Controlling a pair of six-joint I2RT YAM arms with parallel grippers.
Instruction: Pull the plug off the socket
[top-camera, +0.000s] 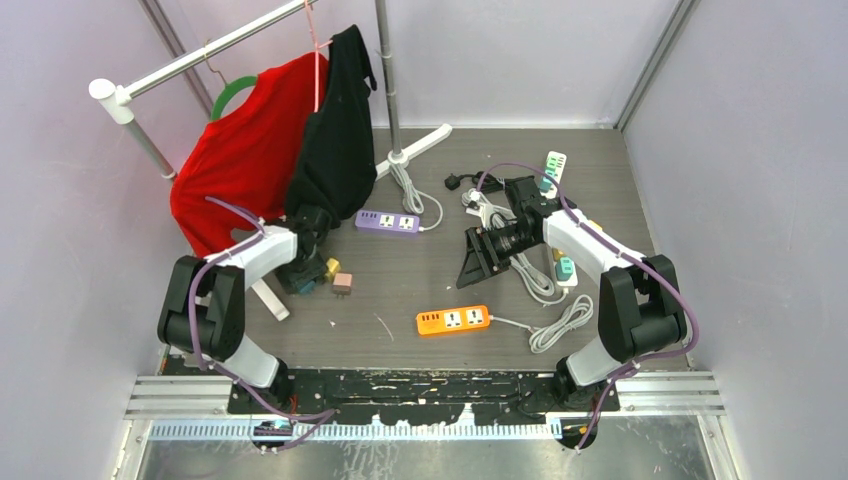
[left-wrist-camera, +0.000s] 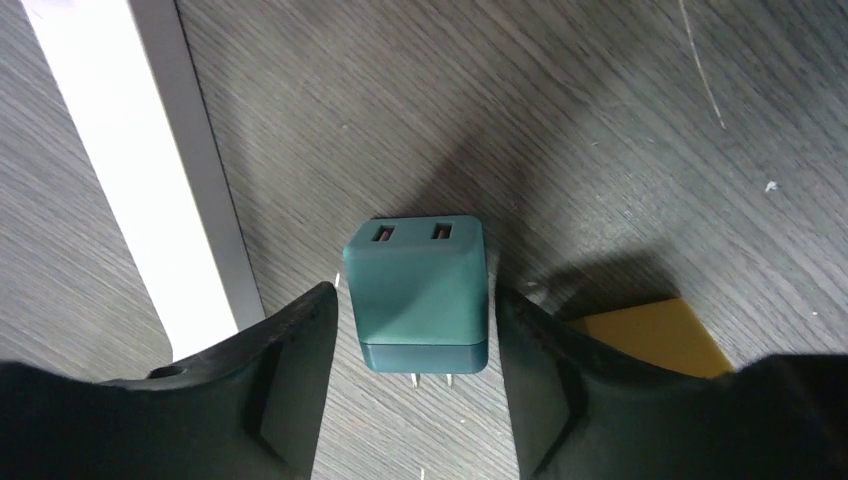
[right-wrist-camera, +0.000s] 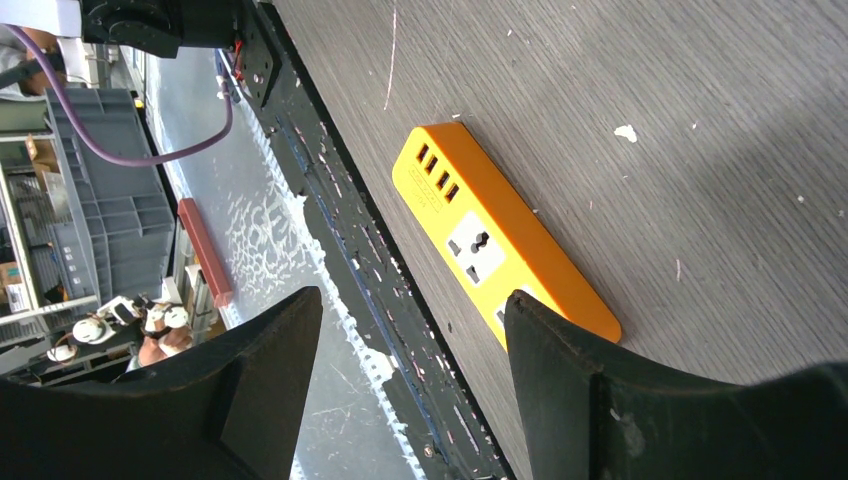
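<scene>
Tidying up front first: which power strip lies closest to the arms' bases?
The orange power strip, lying in front between the two arms; the purple strip and white strips sit farther back.

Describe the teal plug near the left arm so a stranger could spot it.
Find the clothes rack's white foot bar. Beside it, between the fingers of the left end effector, lies the teal plug, a cube with two slots; its neighbour is yellow.
</scene>
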